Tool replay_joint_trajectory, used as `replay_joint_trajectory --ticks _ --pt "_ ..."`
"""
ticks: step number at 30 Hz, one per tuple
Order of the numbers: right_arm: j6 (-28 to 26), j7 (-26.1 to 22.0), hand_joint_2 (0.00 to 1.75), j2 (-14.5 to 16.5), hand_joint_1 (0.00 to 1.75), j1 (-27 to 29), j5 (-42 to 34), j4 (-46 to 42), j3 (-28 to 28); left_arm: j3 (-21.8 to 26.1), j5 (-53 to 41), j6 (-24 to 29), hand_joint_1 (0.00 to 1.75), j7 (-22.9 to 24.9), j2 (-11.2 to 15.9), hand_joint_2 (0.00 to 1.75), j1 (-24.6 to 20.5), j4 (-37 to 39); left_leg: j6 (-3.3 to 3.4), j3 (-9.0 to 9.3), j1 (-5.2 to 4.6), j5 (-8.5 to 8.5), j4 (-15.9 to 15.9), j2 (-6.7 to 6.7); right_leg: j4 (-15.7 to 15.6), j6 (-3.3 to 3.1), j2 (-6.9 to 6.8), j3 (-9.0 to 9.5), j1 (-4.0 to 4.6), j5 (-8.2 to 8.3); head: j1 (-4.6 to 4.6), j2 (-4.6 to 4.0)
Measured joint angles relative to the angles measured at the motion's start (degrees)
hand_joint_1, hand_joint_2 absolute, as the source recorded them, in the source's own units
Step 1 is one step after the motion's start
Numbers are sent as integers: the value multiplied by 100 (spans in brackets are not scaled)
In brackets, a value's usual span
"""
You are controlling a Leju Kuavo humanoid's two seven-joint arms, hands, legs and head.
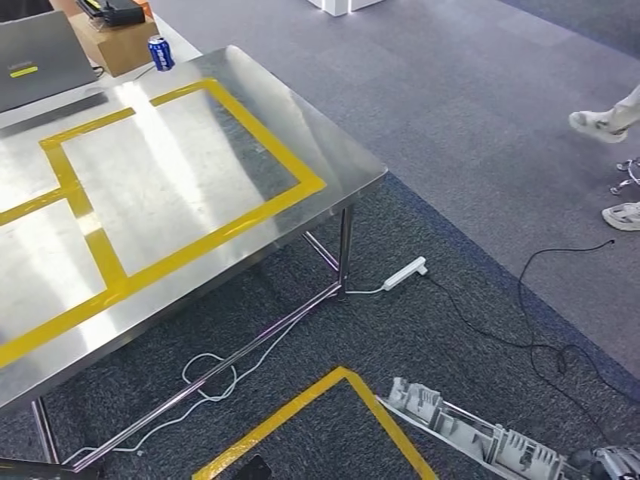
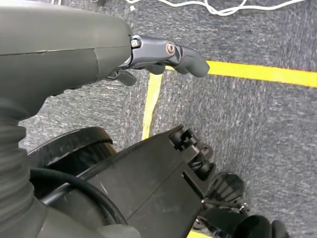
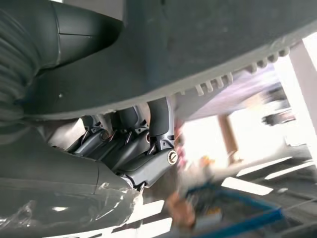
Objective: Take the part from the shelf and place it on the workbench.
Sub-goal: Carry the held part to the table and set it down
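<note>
The part [image 1: 468, 430] is a long pale grey plastic moulding with ribs and clips, and it hangs low over the floor at the lower right of the head view. My right hand [image 1: 615, 465] holds its near end at the picture's corner. Seen from the right wrist, the dark fingers [image 3: 142, 148] wrap under the part's [image 3: 224, 39] broad grey body with its toothed edge. The steel workbench [image 1: 189, 170], marked with yellow tape rectangles, stands to the left of the part. My left hand [image 2: 168, 52] hangs over the carpet with its fingers stretched out and nothing in it.
At the workbench's far end are a blue can [image 1: 160, 52], a laptop [image 1: 38, 55] and a cardboard box [image 1: 121, 40]. A white power strip [image 1: 404, 272] and cables lie on the carpet by the table leg. A yellow tape outline [image 1: 340, 400] marks the floor. A person's shoes [image 1: 604, 125] are at far right.
</note>
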Motion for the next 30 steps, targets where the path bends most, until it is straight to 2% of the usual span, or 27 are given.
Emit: replay_joint_trajectory --ticks 1,5,6,8,12,14,16,18,20,23,27,30 --pt "-133 -683 175 193 175 -89 -713 32 24 4 33 24 0 -19 -1 175 1 0 20 1 -2 5 0 -8 -22 22 -10 4 0 9 2 0" --pt "-203 -4364 175 1275 175 -371 -3736 280 -129 30 123 114 0 -3 -1 175 7 0 59 -14 -10 20 1 -36 -62 112 -32 45 -10 54 -2 0" --pt "-196 -5003 175 1527 175 -457 -4242 351 -134 37 127 128 0 15 -1 175 7 0 67 -16 -11 26 1 -35 -67 118 -31 53 -11 60 -3 0" --pt "-171 -5677 175 2001 175 -613 -4914 513 -114 50 128 149 0 37 -1 175 7 0 76 -16 -10 33 1 -36 -73 123 -32 54 -10 64 -2 0" --pt "169 -6346 175 2802 175 -791 -6079 839 -122 72 181 179 0 40 1 175 7 0 76 -20 -8 35 1 -37 -73 124 -37 51 -8 64 -4 0" --pt "821 -6743 175 3265 175 -846 -6964 969 -311 79 234 185 0 38 3 175 6 0 73 -23 -4 38 0 -38 -71 123 -37 47 -5 65 -3 0" --pt "1794 -6985 175 3823 175 -923 -7661 1059 -690 95 283 181 0 37 4 175 5 0 68 -25 -1 42 0 -39 -67 121 -37 44 -2 67 -3 0" --pt "2574 -7057 175 4358 175 -1005 -7934 1115 -1107 115 313 175 0 38 4 175 4 0 60 -24 2 47 0 -40 -63 120 -37 42 1 68 -6 0" --pt "2881 -7071 175 4738 175 -1048 -8002 1156 -1431 126 318 174 0 46 4 175 3 0 53 -25 7 51 -1 -43 -61 120 -40 42 5 69 -4 0" --pt "2951 -7095 175 5055 175 -1067 -7993 1217 -1718 131 321 174 0 67 4 175 3 0 52 -26 8 52 -1 -46 -59 119 -42 43 6 69 -4 0" --pt "2992 -7146 175 5309 175 -1086 -7992 1285 -1929 149 333 177 0 73 4 175 2 0 52 -26 8 52 -1 -46 -60 118 -41 42 5 71 -4 0" --pt "3039 -7165 175 5427 175 -1095 -7892 1315 -2019 169 377 198 0 73 8 175 -1 0 123 -37 -16 38 2 -48 -109 173 -33 51 -18 92 -8 0"
